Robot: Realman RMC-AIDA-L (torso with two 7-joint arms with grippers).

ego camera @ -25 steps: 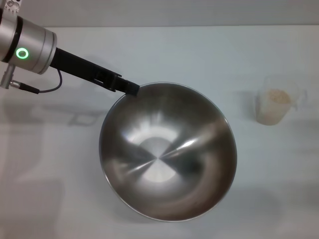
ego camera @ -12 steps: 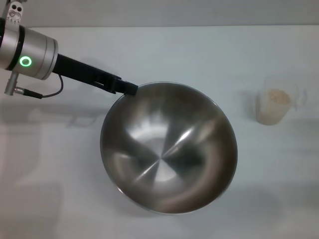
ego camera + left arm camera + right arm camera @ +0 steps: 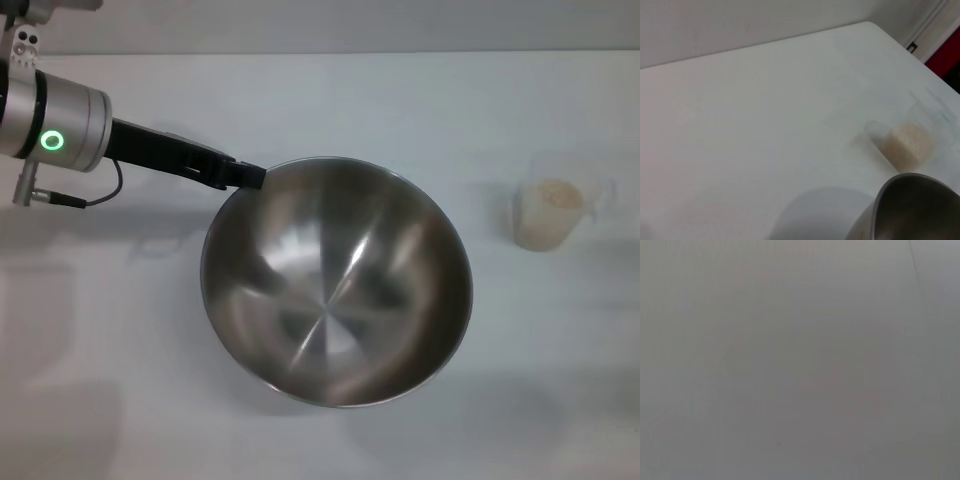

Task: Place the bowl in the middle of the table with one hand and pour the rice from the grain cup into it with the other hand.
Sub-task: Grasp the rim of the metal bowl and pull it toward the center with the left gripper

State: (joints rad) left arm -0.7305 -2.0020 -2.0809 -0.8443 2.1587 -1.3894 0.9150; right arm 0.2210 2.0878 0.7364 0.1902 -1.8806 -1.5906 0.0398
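From the head view, my left gripper (image 3: 252,176) was clamped on the far-left rim of the bowl (image 3: 335,285), holding it out over the table (image 3: 330,100) roughly at its middle; the bowl looked tilted, its near side raised toward the camera, so I judged it not yet set down. To finish this step well I needed to level the bowl, lower it gently until its base sat flat, and only then let go, since a round steel bottom would likely rock or slide on the smooth surface. The grain cup (image 3: 548,214) stood upright well to the right of the bowl, with the rice (image 3: 556,194) filling only its lower part; nothing lay between them, so I judged the path clear. In the left wrist view, a slice of the bowl's rim (image 3: 912,200) showed, with the cup (image 3: 905,145) beyond it on the white top. The right wrist view showed only a blank grey surface, and my right gripper appeared nowhere.
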